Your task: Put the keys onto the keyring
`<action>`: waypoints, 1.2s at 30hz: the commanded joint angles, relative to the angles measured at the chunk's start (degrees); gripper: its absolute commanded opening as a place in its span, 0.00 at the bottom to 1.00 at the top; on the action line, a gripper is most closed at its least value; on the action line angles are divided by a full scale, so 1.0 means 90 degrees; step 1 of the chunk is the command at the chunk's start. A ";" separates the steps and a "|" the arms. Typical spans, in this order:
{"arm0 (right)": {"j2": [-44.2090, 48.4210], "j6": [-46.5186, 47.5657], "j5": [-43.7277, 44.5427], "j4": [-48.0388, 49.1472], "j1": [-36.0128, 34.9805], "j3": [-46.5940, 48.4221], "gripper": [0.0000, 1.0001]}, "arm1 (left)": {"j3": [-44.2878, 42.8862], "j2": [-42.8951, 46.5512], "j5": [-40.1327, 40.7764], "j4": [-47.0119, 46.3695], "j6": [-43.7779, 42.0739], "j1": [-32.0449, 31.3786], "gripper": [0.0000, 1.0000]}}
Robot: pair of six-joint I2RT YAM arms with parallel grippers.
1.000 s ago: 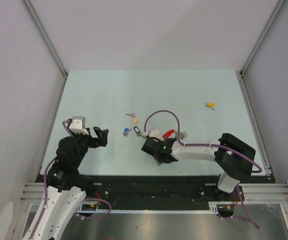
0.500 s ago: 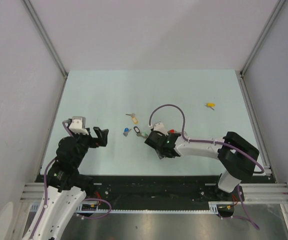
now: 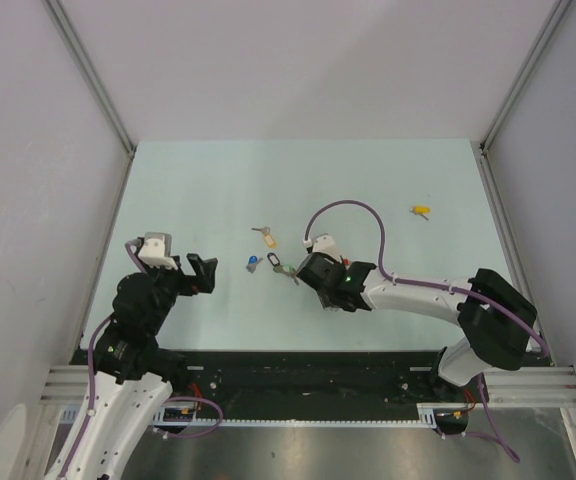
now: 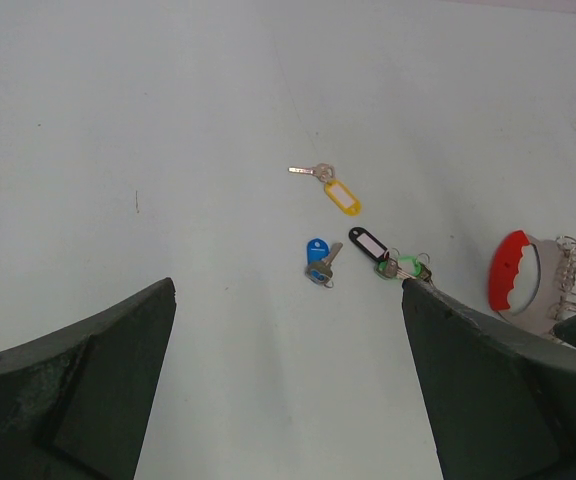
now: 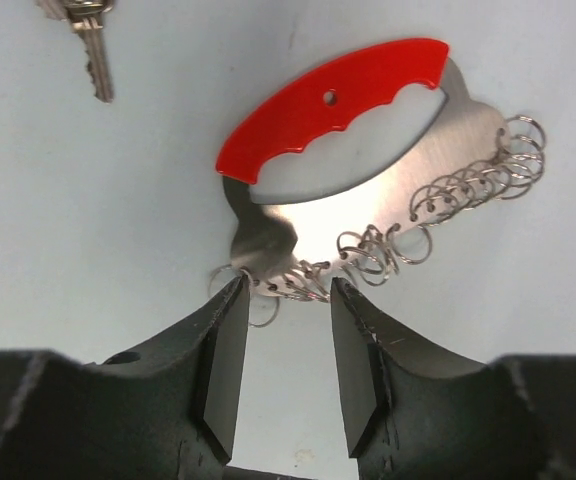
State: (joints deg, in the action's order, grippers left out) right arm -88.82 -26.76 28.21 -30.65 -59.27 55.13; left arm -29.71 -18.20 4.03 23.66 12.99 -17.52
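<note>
Your right gripper (image 5: 288,300) has its jaws narrowly apart, with table showing between them. Its tips sit right at the 6 o'clock end of the keyring (image 5: 338,95), a red plastic arc on a silver metal plate strung with small wire rings, lying flat on the pale green table (image 3: 368,180). Seen from above, the green-tagged key (image 3: 288,270), black-tagged key (image 3: 274,261) and blue-headed key (image 3: 253,264) lie at that gripper's 9 o'clock. The pale yellow-tagged key (image 3: 266,236) is at 11 o'clock, and the bright yellow key (image 3: 421,210) lies well apart at 2 o'clock. Your left gripper (image 3: 203,270) holds nothing, its fingers spread wide.
</note>
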 commanded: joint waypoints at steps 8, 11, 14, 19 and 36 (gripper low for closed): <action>0.0151 -0.1107 -0.1209 0.0759 0.0422 -0.0461 0.35 | 0.0001 -0.0058 -0.0155 -0.0100 -0.0135 -0.0036 1.00; 0.0259 -0.1332 -0.1532 0.1003 0.0627 -0.0637 0.34 | 0.0001 -0.0039 -0.0165 -0.0100 -0.0126 -0.0036 1.00; 0.0308 -0.1440 -0.1815 0.1247 0.0764 -0.0872 0.32 | 0.0011 -0.0029 -0.0165 -0.0090 -0.0126 -0.0036 1.00; 0.0347 -0.1489 -0.2060 0.1550 0.0911 -0.1106 0.28 | 0.0020 -0.0029 -0.0165 -0.0100 -0.0135 -0.0036 1.00; 0.1353 -0.1664 -0.1591 0.1267 0.0892 -0.1146 0.34 | 0.0001 -0.0068 -0.0175 -0.0080 -0.0135 -0.0036 1.00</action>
State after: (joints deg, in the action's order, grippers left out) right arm -78.00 -39.46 13.15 -19.38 -51.18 44.84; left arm -29.74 -18.39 3.70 23.68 12.97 -17.52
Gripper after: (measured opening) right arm 0.350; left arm 0.996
